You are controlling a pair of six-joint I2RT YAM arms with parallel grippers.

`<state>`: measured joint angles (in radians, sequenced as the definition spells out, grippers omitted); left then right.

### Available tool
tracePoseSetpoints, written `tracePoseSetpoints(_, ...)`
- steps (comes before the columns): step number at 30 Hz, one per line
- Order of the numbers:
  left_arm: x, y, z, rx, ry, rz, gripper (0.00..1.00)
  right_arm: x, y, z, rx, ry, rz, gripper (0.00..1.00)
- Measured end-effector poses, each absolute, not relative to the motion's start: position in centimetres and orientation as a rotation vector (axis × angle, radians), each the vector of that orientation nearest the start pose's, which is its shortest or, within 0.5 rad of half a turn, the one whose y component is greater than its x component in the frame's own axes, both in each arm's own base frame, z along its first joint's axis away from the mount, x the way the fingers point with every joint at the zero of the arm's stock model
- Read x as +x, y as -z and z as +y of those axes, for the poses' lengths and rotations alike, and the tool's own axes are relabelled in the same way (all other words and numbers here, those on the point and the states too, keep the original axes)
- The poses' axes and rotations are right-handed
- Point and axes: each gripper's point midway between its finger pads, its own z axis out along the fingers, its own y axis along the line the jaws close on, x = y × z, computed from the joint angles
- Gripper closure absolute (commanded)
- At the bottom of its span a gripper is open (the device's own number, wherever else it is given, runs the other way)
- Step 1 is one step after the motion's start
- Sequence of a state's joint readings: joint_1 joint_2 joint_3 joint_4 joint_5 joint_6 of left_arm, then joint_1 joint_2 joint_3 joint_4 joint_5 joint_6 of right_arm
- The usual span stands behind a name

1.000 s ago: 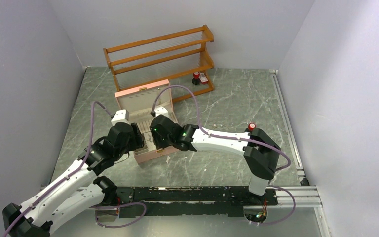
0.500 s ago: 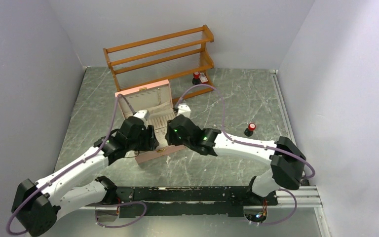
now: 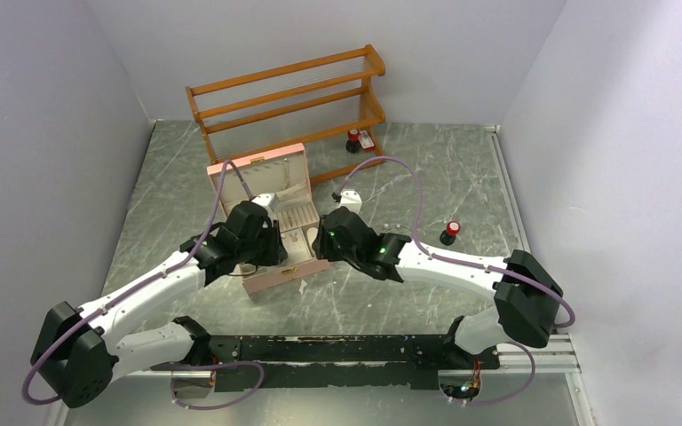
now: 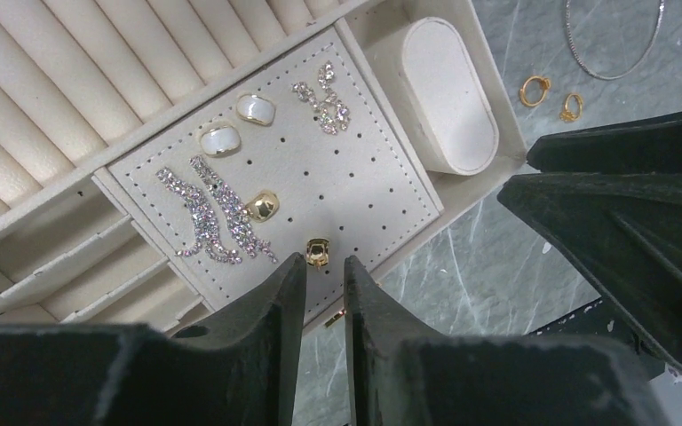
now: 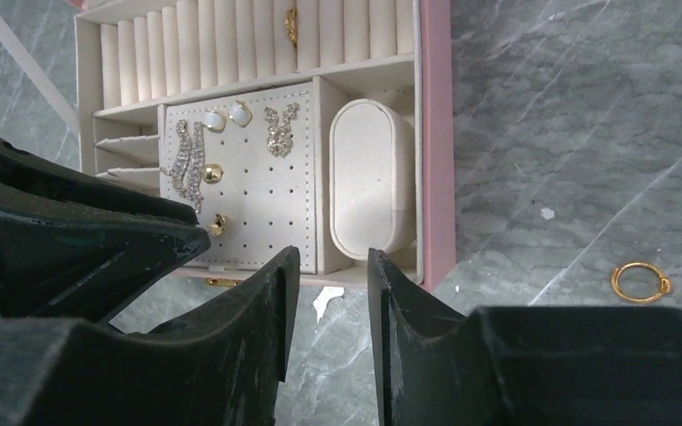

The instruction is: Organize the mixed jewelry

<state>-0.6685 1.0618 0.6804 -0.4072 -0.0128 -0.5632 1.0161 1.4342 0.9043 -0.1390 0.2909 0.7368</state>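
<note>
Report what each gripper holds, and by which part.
Nothing: the left gripper and right gripper are empty; a gold earring sits just beyond the left fingers.

L end effector crowds R end effector over pink box; tabletop to R not free.

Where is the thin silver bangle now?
Left wrist view, upper right: the silver bangle lies on the table beside the box, just above two gold rings.

Top view: left arm and right arm hide both sides of the pink box; jewelry inside too small to identify. Left wrist view: silver hoop cut by top edge.
</note>
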Motion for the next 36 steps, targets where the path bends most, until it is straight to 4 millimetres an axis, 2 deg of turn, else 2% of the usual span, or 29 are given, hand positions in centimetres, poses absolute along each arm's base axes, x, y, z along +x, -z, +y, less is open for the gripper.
tracePoseSetpoints(5,21.7,-10.1,-19.7,0.124,0.554,2.455,0.75,23.4,-12.2,32.9,-0.151,-0.641,2.281,0.64)
tracePoseSetpoints(12,21.9,-10.1,-19.7,0.133,0.544,2.456,0.94,23.4,-12.2,32.9,-0.15,-0.647,2.279,0.65)
tracePoseSetpoints(26,22.0,-10.3,-19.7,0.143,0.543,2.451,0.95,23.4,-12.1,32.9,-0.142,-0.654,2.284,0.65)
tracePoseSetpoints(31,22.0,-11.7,-20.2,0.145,0.597,2.407,0.95,23.3,-13.1,32.9,-0.106,-0.771,2.269,0.57)
tracePoseSetpoints(36,22.2,-14.2,-21.5,0.13,0.721,2.321,0.95,23.3,-14.8,31.8,0.033,-1.005,2.217,0.4)
